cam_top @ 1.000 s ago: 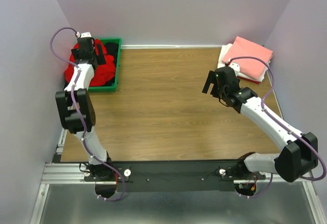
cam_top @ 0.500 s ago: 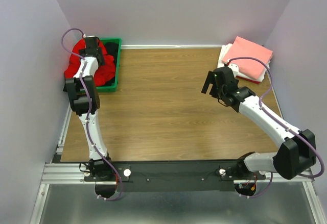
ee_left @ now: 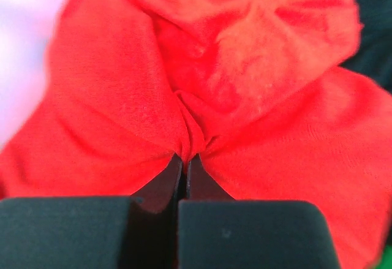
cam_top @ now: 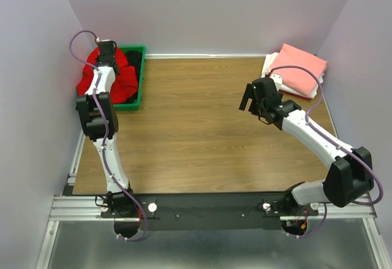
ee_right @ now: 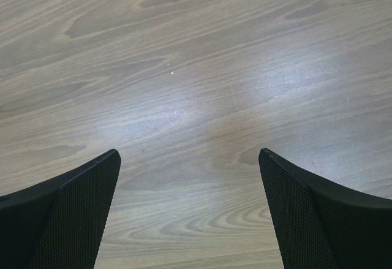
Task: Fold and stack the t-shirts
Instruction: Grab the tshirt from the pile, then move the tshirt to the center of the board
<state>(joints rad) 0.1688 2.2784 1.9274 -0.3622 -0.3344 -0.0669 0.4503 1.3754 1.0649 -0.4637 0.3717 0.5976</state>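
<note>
A crumpled red t-shirt (cam_top: 127, 83) fills the green bin (cam_top: 142, 76) at the table's back left, with a black t-shirt (cam_top: 136, 56) partly showing under it. My left gripper (cam_top: 105, 53) reaches down into the bin. Its jaws (ee_left: 185, 157) are shut on a pinched fold of the red t-shirt (ee_left: 245, 67). A dark patch of the black t-shirt (ee_left: 376, 36) shows at the right edge of the left wrist view. At the back right, a folded salmon-pink t-shirt (cam_top: 299, 68) lies on a folded white one (cam_top: 270, 67). My right gripper (cam_top: 247, 102) hovers open over bare wood (ee_right: 190, 155), holding nothing.
The wooden table (cam_top: 196, 128) spans the space between the bin and the folded stack. Lilac walls close in on the left, back and right. The red cloth spills over the bin's left rim toward the wall.
My left gripper has closed on the red t-shirt and shifted toward the bin's back left corner. The right arm has drifted slightly left, still open.
</note>
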